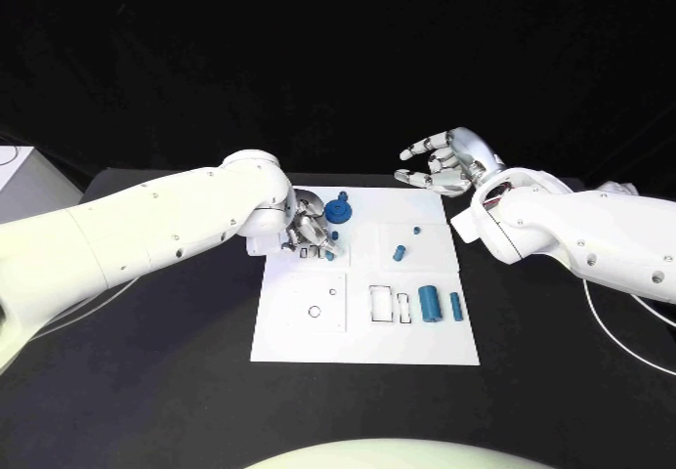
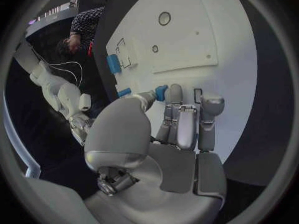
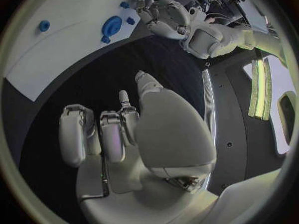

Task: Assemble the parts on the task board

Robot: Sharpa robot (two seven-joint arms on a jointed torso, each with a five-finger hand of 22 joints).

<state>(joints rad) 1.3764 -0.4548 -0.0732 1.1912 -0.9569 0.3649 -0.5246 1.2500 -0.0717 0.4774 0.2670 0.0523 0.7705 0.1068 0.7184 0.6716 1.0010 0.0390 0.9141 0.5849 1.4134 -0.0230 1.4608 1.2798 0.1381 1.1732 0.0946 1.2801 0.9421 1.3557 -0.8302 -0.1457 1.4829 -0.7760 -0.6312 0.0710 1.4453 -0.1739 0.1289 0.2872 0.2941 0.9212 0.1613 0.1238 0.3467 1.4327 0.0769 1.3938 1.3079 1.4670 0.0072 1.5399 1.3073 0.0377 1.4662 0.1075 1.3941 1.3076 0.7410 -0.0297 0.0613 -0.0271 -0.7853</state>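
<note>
The white task board [image 1: 303, 337] lies in the middle of the black table. My left hand [image 1: 310, 233] reaches over its far left part, and thumb and finger pinch a small blue part [image 2: 161, 92] close above the board [image 2: 206, 30]. Right beside it a blue knob-shaped part [image 1: 338, 208] stands on the board. Two small blue parts [image 1: 399, 254] lie near the middle, and two blue cylinders [image 1: 430, 305] lie at the near right. My right hand [image 1: 443, 161] hovers past the board's far right corner with fingers [image 3: 115, 134] spread and nothing in them.
Outlined slots [image 1: 380, 303] and small holes [image 1: 313, 313] mark the board's near half. A white box [image 1: 21, 171] stands at the table's far left edge. In the right wrist view the left hand [image 3: 165, 15] and the blue knob [image 3: 112, 25] appear.
</note>
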